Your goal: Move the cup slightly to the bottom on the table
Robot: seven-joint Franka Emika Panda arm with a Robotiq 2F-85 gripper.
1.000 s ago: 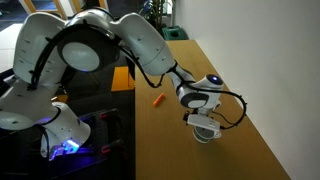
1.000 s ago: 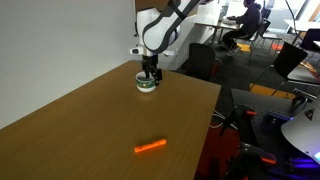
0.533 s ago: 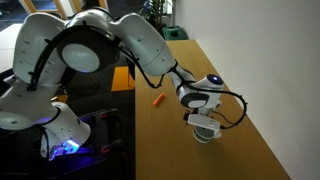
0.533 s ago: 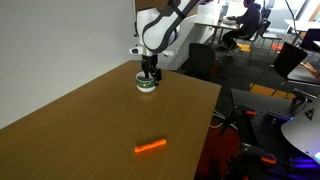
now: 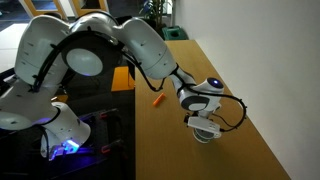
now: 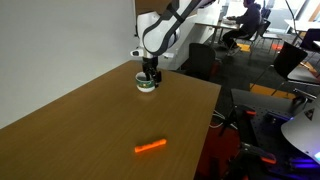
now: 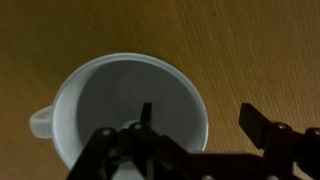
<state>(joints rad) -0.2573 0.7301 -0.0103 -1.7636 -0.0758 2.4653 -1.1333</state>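
Our arm (image 5: 140, 45) stretches out above the cup (image 7: 115, 95), wrist bent so our end effector (image 7: 198, 118) points straight down, jaws apart: one finger (image 7: 146, 115) inside the cup, the other outside its rim.

Wht cup (image 7: 110, 95) upright, on wood tbl (image 7: 250, 40)

The bench (image 6: 80, 120) offers broad bare wood in both exterior views, with only two things standing in the way. The cup (image 6: 147, 84) sits near one end, about midway between the long edges. A small orange stick (image 6: 150, 146) lies well apart from it. A wall (image 5: 270, 70) closes one long side, while the other side opens to floor.
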